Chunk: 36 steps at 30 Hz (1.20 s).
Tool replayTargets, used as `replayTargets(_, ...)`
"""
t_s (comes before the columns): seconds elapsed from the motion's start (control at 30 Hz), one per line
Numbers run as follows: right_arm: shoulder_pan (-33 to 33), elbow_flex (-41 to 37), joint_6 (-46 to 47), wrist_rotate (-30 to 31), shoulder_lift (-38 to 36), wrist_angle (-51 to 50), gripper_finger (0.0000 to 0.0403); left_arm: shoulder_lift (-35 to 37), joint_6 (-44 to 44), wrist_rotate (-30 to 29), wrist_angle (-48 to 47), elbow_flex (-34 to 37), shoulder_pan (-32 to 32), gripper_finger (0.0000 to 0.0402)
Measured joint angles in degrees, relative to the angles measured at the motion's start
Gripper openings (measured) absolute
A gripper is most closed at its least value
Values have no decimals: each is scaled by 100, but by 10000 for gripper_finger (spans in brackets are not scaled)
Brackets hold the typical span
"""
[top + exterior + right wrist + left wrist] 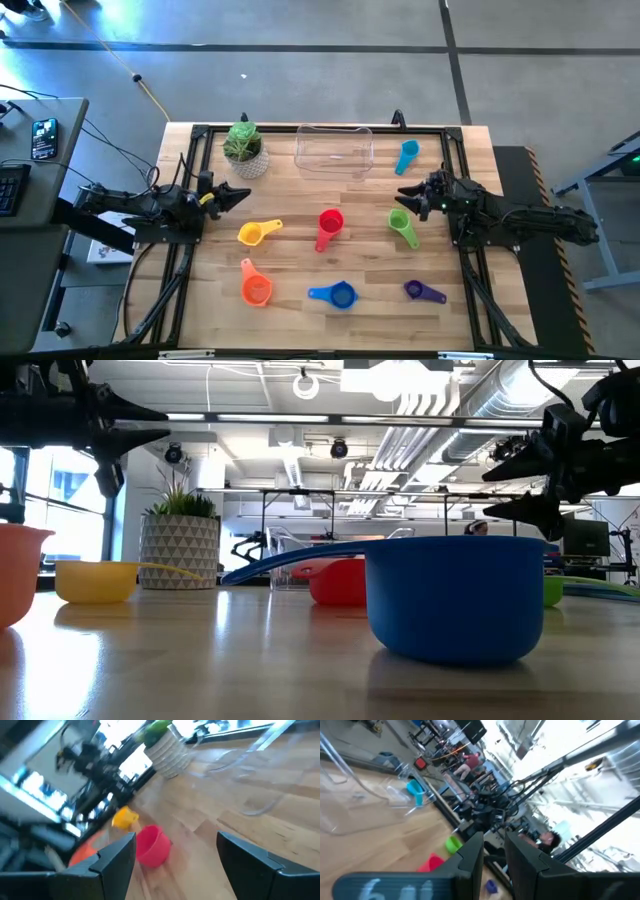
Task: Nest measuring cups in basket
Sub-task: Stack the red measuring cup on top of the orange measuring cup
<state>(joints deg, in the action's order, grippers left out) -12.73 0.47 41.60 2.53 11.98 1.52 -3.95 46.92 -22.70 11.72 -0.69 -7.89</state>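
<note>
Seven measuring cups lie apart on the wooden table, resting on their bases: yellow (252,233), red (329,225), green (402,225), light blue (407,155), orange (256,288), blue (338,294) and purple (422,291). The clear basket (334,150) stands with nothing in it at the far edge. My left gripper (243,195) hovers above the table's left side, pointing right, its fingers a narrow gap apart (494,855). My right gripper (402,192) hovers above the green cup, pointing left, wide open (177,850). Neither touches anything.
A whitish patterned pot with a green plant (244,148) stands left of the basket. A black frame (196,132) runs around the table top. Bare wood lies between the cups at the middle. In the low view the blue cup (450,595) fills the foreground.
</note>
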Motion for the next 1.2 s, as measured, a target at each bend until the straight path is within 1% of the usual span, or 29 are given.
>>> replayTargets(0.23, 0, 35, 148, 544, 1, 27, 266, 0, -52, -59, 619, -9, -1, 70)
replayTargets(0.33, 0, 90, 147, 738, 1, 104, 266, -2, -125, -61, 616, -142, -1, 70)
replayTargets(0.47, 0, 185, 235, 776, 1, 180, 266, -28, -725, -74, 618, -450, -1, 70)
replayTargets(0.6, 0, 288, 517, 775, 1, 471, 266, -249, -1371, -73, 447, -909, -1, 70)
replayTargets(0.77, 0, 410, 597, 807, 1, 1126, 266, -854, -2056, -74, 147, -1535, -1, 70)
replayTargets(0.93, 0, 679, 597, 1078, 1, 1551, 266, -1691, -2480, -92, 109, -2041, -1, 70)
replayTargets(1.0, 0, 842, 578, 1138, -1, 1590, 266, -2020, -2555, -196, 63, -2231, -1, 70)
replayTargets(1.2, 0, 1445, 33, 1094, -1, 1476, 266, -2939, -2662, -530, -413, -2853, 11, 70)
